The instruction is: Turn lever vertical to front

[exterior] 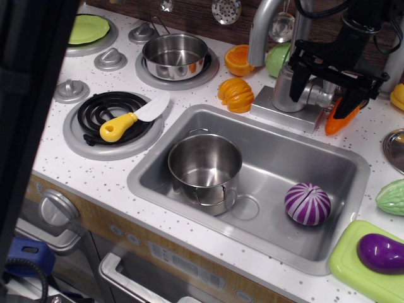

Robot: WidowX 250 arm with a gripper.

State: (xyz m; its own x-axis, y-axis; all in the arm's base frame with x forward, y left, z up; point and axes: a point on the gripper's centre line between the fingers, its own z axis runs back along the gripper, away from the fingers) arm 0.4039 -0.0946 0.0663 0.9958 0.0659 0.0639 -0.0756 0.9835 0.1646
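Note:
The lever [320,96] is a slim silver-grey handle on a short round hub on the right side of the faucet body [285,88]. Only the hub and the handle's lower part show; the rest is hidden behind my gripper. My black gripper [323,95] hangs from above at the back right. It is open, with one finger [297,85] in front of the faucet body and the other finger [351,101] right of the hub. The lever sits between the fingers, and I cannot tell if either one touches it.
The tall curved spout [264,28] rises left of the gripper. An orange carrot [333,123] lies just behind the right finger. The sink [278,158] holds a steel pot [204,165] and a purple onion [307,203]. Orange pieces [235,95] lie left of the faucet base.

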